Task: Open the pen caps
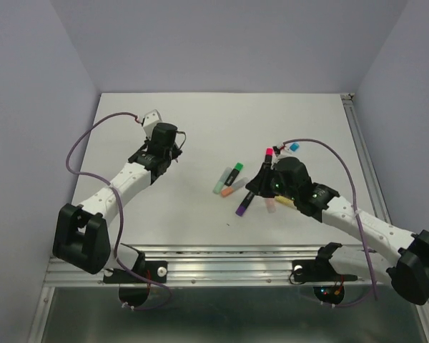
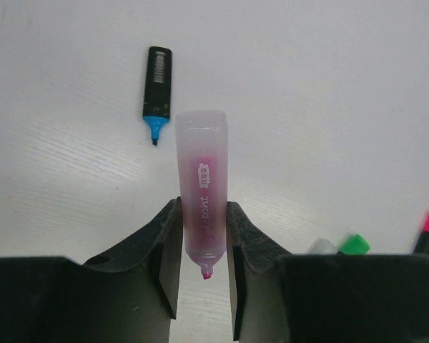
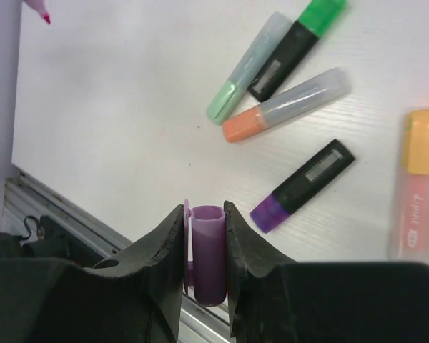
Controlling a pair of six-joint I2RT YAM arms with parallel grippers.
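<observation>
Right wrist: purple cap [image 3: 209,250] gripped; orange pen [image 3: 286,105] nearby.

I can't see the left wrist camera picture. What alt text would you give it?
The left gripper pinches a translucent pink highlighter, uncapped, its pink tip pointing back toward the camera. Beyond it on the white table lies an uncapped black highlighter with a blue tip.

"point" on pink highlighter barrel [image 2: 202,193], other labels illegible
</observation>
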